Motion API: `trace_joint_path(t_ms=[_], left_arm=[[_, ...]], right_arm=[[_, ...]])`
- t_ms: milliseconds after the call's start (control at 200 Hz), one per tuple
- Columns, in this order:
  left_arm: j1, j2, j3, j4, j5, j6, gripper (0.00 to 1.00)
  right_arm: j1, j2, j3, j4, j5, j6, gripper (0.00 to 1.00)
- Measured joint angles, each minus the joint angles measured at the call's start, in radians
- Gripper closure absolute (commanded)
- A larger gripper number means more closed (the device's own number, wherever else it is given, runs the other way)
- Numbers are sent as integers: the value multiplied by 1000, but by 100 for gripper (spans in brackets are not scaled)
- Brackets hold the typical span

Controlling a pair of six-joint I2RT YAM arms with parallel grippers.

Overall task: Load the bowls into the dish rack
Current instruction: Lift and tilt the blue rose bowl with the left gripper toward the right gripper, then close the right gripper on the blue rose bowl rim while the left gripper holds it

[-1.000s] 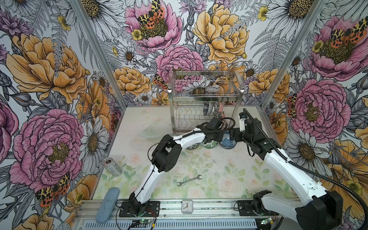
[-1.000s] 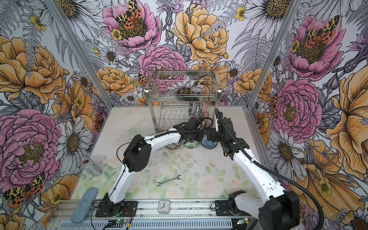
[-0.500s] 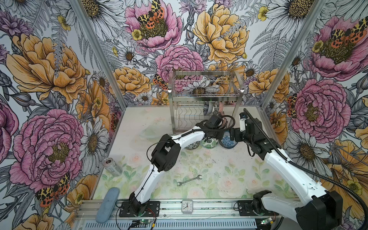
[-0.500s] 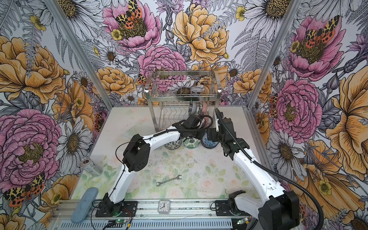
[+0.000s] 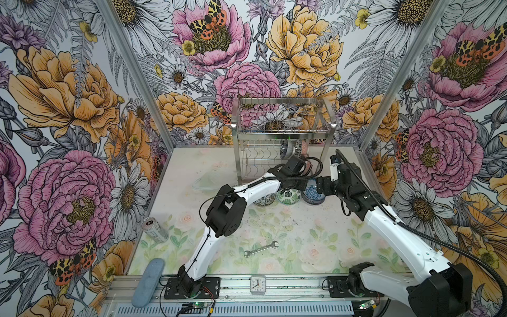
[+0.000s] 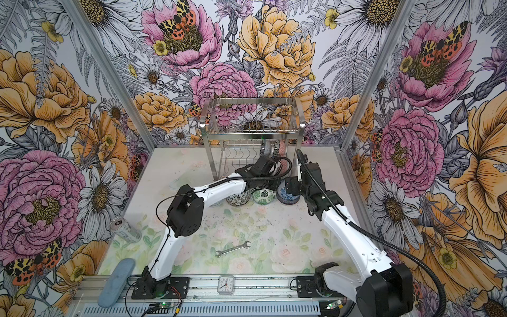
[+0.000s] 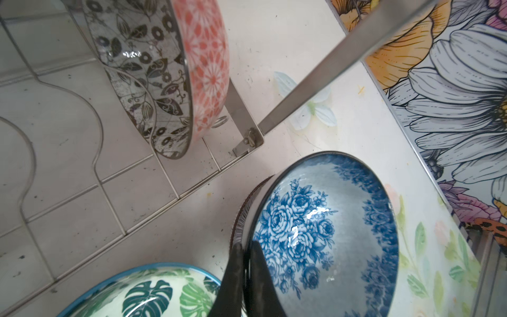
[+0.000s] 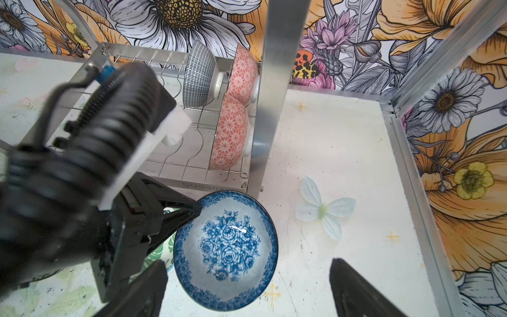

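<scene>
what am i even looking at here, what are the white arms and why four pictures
These are two white robot arms fixed to the edge of a table. Each ends in a two-finger gripper. Two pictures look down on the whole scene from above. The other two come from small cameras on the arms' wrists.

The left gripper is shut on the rim of a blue floral bowl. The right gripper is open, close by the same bowl.

A green leaf bowl and a black-and-white bowl sit beside it. The steel dish rack holds two pink bowls and a grey striped bowl on its lower shelf.

A wrench and a can lie nearer the front.
</scene>
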Motion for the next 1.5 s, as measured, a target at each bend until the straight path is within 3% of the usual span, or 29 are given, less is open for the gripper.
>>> trace_joint_path(t_ms=[285,560,821,1046,1151,1496], left_arm=[[22,-120,-73,37,0,0,100],[66,-289,-267,89,-21,0,100],[139,-450,-448,125,-98,0,100],[167,-548,-513,171,-125,0,100],[171,-560,-525,186,-126,0,100],[171,-561,-536,209,-126,1,100]], right_arm=[[-6,-36,0,0,-14,1,5],[-6,-31,5,4,-67,23,6],[17,124,90,58,-181,107,11],[93,262,171,116,-248,186,16],[115,309,206,143,-263,220,23],[141,404,231,194,-266,309,67]])
